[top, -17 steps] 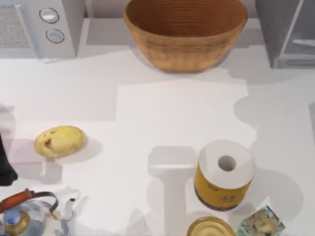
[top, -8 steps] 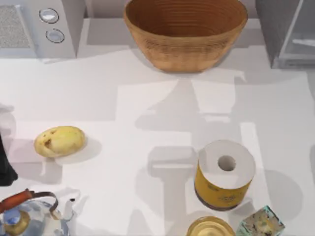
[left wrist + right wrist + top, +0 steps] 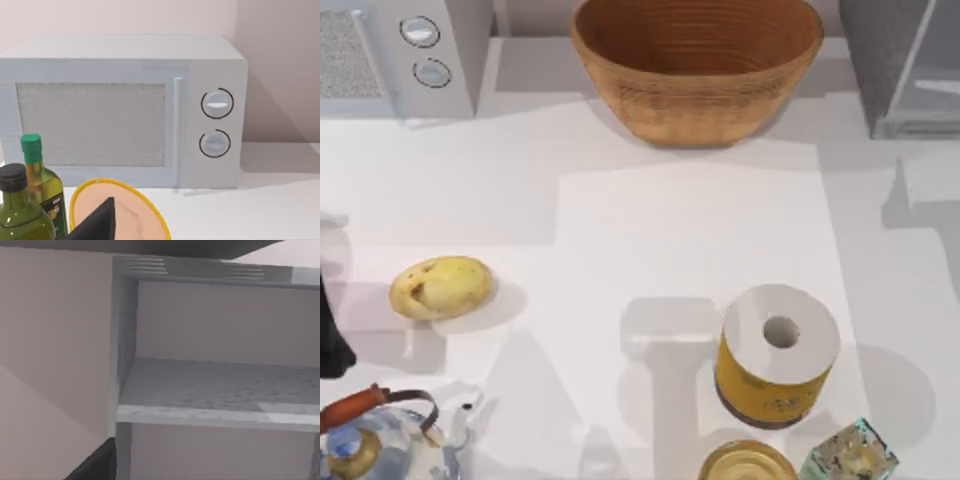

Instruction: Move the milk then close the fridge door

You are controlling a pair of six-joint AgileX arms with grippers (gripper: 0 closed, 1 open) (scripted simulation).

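While left arm (image 3: 332,340) parked — right wrist faces fridge shelf (image 3: 220,390).

We see the door (image 3: 928,75) to the right of the basket (image 3: 696,70), at the same depth of the table as it. It is a pale grey-white, glossy flat panel edged by a thin light frame, and it joins the grey speckled fridge (image 3: 868,50), whose boxy side lies between it and the basket. From above it looks swung out from the cabinet rather than shut, though we cannot judge the angle well. In the right wrist view the cabinet stands open, with a speckled grey shelf (image 3: 220,385) across its pale interior.
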